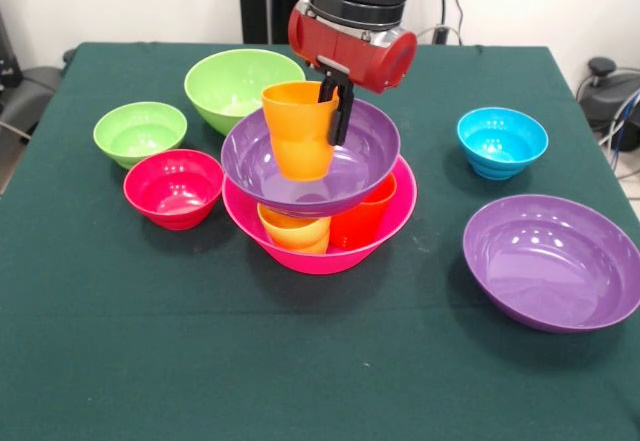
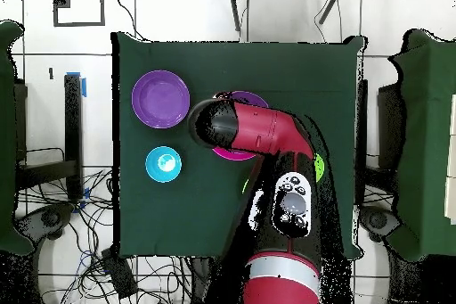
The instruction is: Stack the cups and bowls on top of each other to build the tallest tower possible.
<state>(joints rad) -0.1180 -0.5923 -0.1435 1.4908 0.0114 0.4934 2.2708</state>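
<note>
"Four pieces make the tower (image 1: 318, 196): pink bowl (image 1: 300, 256), two cups inside, purple bowl (image 1: 355, 176) on them."

"Left?"

"Gripper (image 1: 334, 96) grips an orange cup (image 1: 300, 129) above it. Five bowls sit loose on the table (image 1: 150, 341)."

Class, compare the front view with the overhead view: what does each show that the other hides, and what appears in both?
Front view only: the tool gripping a glossy orange plastic cup in the tower's purple bowl, the red bowl, and the small light-green bowl. Overhead only: the red arm's base and floor cables. Both: the blue plastic bowl, the loose wide purple plastic bowl, and the hot-pink bowl.
</note>
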